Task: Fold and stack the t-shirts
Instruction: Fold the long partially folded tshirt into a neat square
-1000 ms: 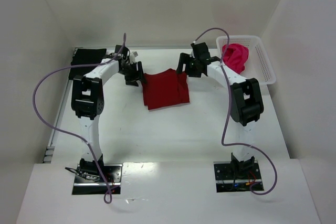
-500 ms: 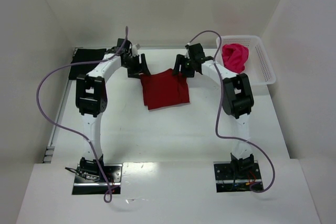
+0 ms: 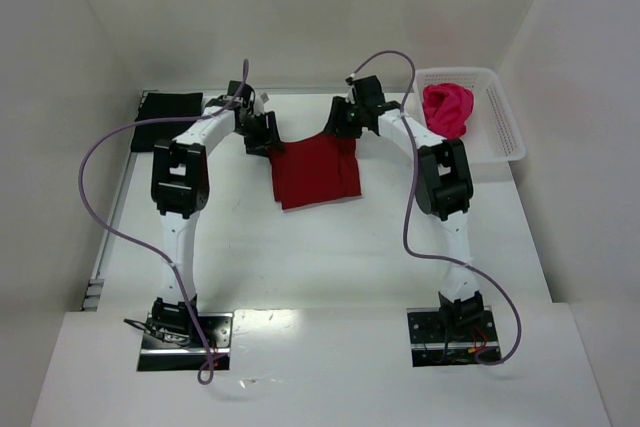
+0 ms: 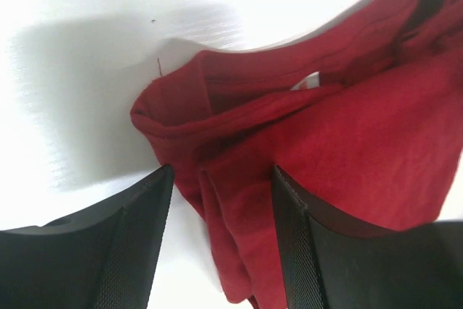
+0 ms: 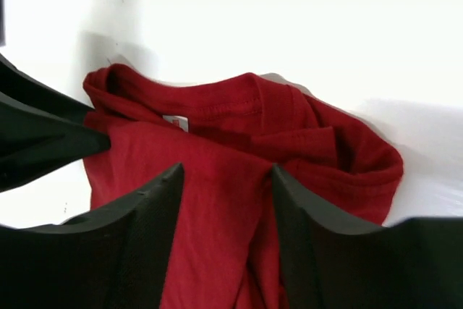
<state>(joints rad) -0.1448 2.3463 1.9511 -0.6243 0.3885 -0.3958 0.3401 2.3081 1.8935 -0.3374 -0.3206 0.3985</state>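
The left hand (image 3: pixel 263 134) is narrowed onto the far left corner of the crimson t-shirt (image 3: pixel 316 172). Its black, finely ribbed fingers (image 4: pixel 137 240) stand a little apart with bunched cloth lying loose between the tips. The right hand (image 3: pixel 341 125) is still closing over the far right corner, and red fabric fills the gap between its fingers (image 5: pixel 322 265). The neckline sags in a curve between the two hands, its stitched collar band and a small pale label showing in the right wrist view. The cloth is soft and matte, rumpled into folds at each far corner. The rest lies as a rough rectangle on the white tabletop (image 3: pixel 320 247), near the middle of the far edge.

Both white arms reach forward from the near edge and bend inward at the elbow, wrists angled towards each other.

A pink t-shirt (image 3: pixel 447 109) is heaped in a white lattice basket (image 3: pixel 503 125) at the far right corner. A black t-shirt (image 3: pixel 166 119) lies flat at the far left corner.
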